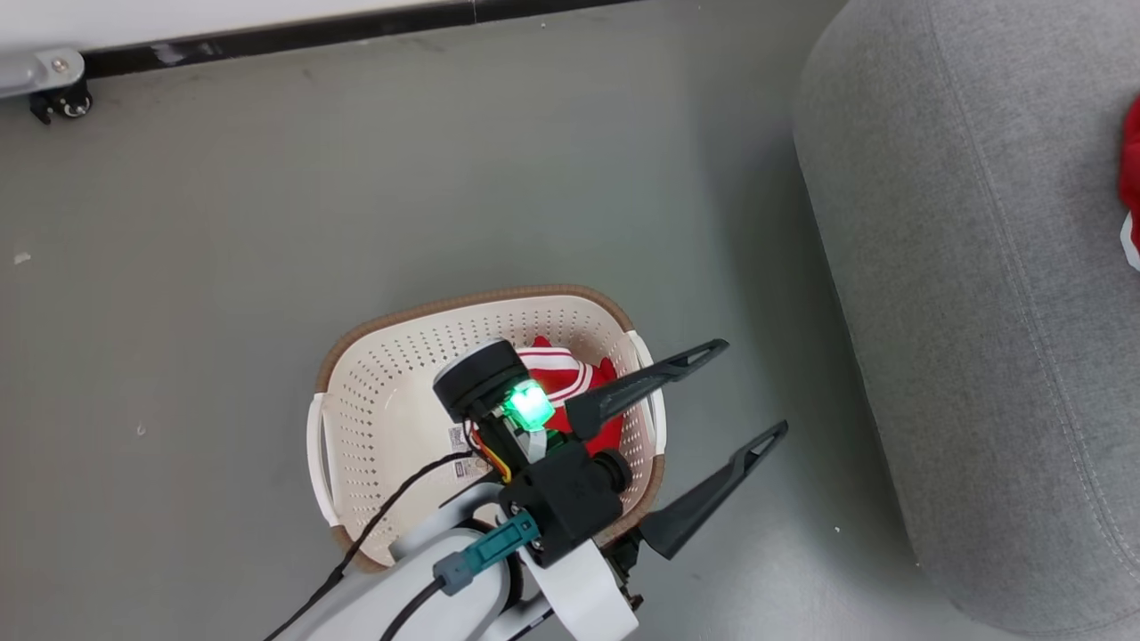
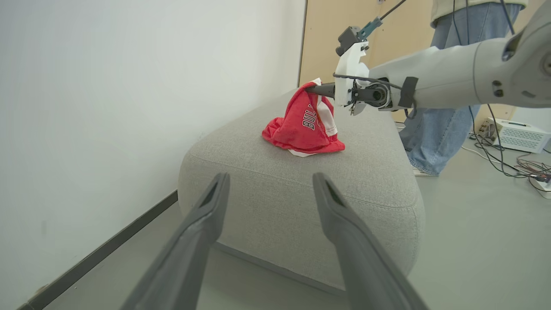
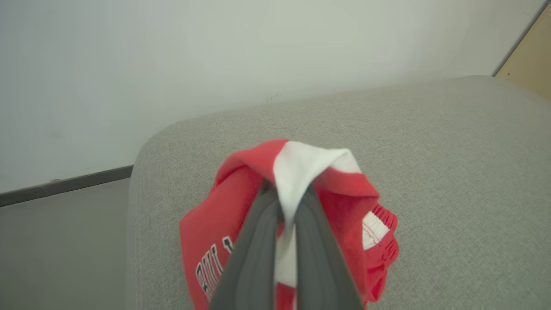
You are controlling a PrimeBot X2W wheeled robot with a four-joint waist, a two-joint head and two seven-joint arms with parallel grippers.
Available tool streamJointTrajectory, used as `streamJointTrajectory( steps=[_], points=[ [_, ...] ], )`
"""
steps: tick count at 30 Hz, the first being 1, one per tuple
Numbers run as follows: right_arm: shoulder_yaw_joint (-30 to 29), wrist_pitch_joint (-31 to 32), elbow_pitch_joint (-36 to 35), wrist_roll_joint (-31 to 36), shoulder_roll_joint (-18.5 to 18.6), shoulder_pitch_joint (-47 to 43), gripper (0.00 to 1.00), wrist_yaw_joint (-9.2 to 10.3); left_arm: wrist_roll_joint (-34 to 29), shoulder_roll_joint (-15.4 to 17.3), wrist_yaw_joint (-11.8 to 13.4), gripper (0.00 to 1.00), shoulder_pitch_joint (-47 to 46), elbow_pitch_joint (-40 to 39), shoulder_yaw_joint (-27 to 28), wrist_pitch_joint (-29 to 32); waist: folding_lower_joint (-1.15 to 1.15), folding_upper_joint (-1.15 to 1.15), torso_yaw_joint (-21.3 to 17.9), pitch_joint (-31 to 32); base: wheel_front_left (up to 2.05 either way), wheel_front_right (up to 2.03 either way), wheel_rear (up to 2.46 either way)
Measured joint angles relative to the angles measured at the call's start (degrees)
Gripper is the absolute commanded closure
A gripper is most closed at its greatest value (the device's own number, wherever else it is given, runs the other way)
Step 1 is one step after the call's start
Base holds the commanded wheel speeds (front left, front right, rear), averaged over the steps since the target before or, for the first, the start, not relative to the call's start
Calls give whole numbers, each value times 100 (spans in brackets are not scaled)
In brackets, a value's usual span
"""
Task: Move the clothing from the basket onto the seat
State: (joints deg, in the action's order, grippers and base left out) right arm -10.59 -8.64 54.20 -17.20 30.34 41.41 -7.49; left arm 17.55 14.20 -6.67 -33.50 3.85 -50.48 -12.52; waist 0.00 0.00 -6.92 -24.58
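Note:
One red garment (image 1: 561, 374) with white stripe trim lies in the cream perforated basket (image 1: 427, 312) on the floor. My left gripper (image 1: 753, 385) hangs open over the basket's right rim, empty; in the left wrist view its gripper (image 2: 271, 176) points at the grey seat (image 2: 301, 202). On the seat (image 3: 430, 150), my right gripper (image 3: 286, 193) is shut on the white-trimmed top of the other red garment (image 3: 215, 232). That garment (image 2: 301, 125) is pulled up into a peak by the right gripper (image 2: 311, 88), while its lower folds rest on the cushion. A red edge of it (image 1: 1131, 160) shows on the seat (image 1: 980, 312).
A white wall with a dark baseboard (image 2: 107, 249) runs beside the seat. A person in jeans (image 2: 434, 107) stands behind the seat's far end. Cables and a white box (image 2: 516, 135) lie on the floor there. A caster wheel (image 1: 62, 102) sits by the wall.

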Motion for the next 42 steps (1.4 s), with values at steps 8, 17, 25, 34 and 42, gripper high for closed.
streamJointTrajectory(
  steps=[8, 17, 25, 34, 42],
  points=[
    [-42, -1, 241, 47, -115, 113, 0, 0, -8, -23, -15, 0, -79, 47, -65, -2, 0, 0, -29, -149, 0, 0, 0],
    [70, -98, 296, 51, -241, 105, 0, 0, -5, -9, -15, 0, -79, 241, -58, -31, 0, 0, -153, -134, 0, 0, 0],
    [244, -298, 148, -21, -499, -34, 0, 0, 37, 26, -16, 0, -78, 380, 3, -68, 0, 0, -318, -95, 0, 0, 0],
    [437, -489, -219, -83, -832, -436, 0, 0, 49, 35, -16, 0, -73, 533, 91, -119, 0, 0, -499, 47, 0, 0, 0],
    [655, -548, -687, -65, -1069, -727, 0, 0, 167, 35, -1, 0, 55, 656, 218, -165, 0, 0, -574, 273, 0, 0, 0]
  ],
)
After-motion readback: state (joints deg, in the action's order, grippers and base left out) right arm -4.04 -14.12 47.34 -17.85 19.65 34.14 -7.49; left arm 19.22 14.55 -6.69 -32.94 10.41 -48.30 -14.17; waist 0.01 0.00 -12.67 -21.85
